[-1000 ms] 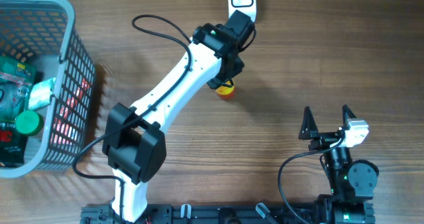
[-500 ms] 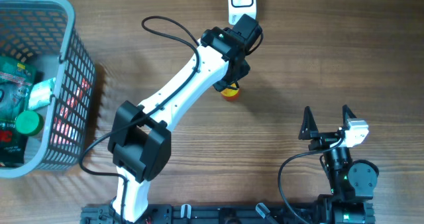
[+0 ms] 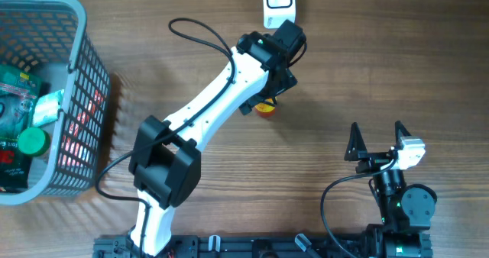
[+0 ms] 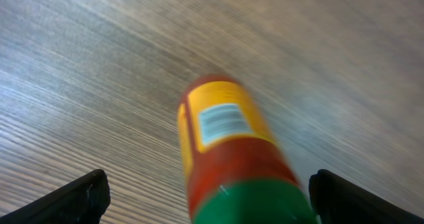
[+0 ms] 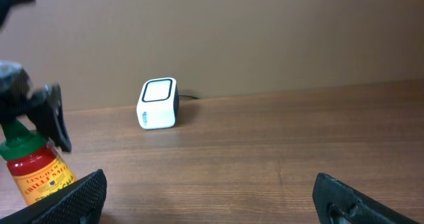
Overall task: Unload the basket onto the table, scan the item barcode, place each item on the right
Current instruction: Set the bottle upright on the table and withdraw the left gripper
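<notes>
The item is a red sauce bottle (image 3: pixel 265 109) with a green cap and a yellow label. It stands upright on the wooden table, a little in front of the white scanner (image 3: pixel 277 2). My left gripper (image 3: pixel 269 99) hangs over the bottle, open. In the left wrist view the bottle (image 4: pixel 225 138) sits between the spread fingers with a gap on the left side only, and its barcode (image 4: pixel 222 121) shows on the label. The right wrist view shows the bottle (image 5: pixel 40 174) at far left and the scanner (image 5: pixel 158 103) at the back. My right gripper (image 3: pixel 377 140) rests open and holds nothing.
A grey mesh basket (image 3: pixel 76 59) stands at the left edge with several packaged goods inside. The left arm's black cable loops over the table behind the arm. The right arm's base sits at the front right.
The left jaws have gone from closed on the bottle to wide apart, letting it go on the table. The left arm shifted slightly right. The right arm has not moved.
</notes>
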{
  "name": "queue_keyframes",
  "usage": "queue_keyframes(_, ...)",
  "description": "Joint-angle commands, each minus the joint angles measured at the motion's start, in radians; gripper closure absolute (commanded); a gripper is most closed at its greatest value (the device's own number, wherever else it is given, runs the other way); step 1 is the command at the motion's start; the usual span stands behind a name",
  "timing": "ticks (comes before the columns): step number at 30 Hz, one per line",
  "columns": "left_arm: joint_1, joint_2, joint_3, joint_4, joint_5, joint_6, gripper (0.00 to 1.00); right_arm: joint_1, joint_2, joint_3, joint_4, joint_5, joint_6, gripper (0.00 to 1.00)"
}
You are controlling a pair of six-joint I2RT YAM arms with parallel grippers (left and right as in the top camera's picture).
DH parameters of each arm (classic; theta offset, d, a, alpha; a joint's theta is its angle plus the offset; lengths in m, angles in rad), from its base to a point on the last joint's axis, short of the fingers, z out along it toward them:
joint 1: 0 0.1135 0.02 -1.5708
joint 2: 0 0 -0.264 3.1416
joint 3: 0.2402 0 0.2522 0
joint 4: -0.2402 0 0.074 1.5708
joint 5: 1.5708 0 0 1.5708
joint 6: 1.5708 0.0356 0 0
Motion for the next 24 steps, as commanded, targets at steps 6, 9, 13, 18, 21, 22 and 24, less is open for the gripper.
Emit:
queue_keyframes(6,0.034,-0.164,0.264,-0.129,-0.117,0.092,0.0,0.006,0.0,-0.002,0.003,-0.005,-0.018,0.0)
queue_keyframes(9,0.063,-0.212,0.34,-0.214,-0.186,0.092,0.0,0.006,0.0,-0.002,0.003,-0.005,-0.018,0.0)
queue_keyframes(13,0.126,-0.298,0.364,-0.281,-0.233,0.092,0.0,0.006,0.0,-0.002,0.003,-0.005,-0.018,0.0)
queue_keyframes(18,0.25,-0.413,0.364,-0.32,-0.305,0.092,0.0,0.006,0.0,-0.002,0.003,-0.005,-0.018,0.0)
queue_keyframes(21,0.352,-0.473,0.364,-0.321,-0.317,0.092,0.0,0.006,0.0,-0.002,0.003,-0.005,-0.018,0.0)
queue_keyframes(22,0.386,-0.491,0.364,-0.322,-0.319,0.092,0.0,0.006,0.0,-0.002,0.003,-0.005,-0.018,0.0)
queue_keyframes(24,0.464,-0.521,0.364,-0.322,-0.323,0.093,0.0,0.006,0.0,-0.002,0.003,-0.005,-0.018,0.0)
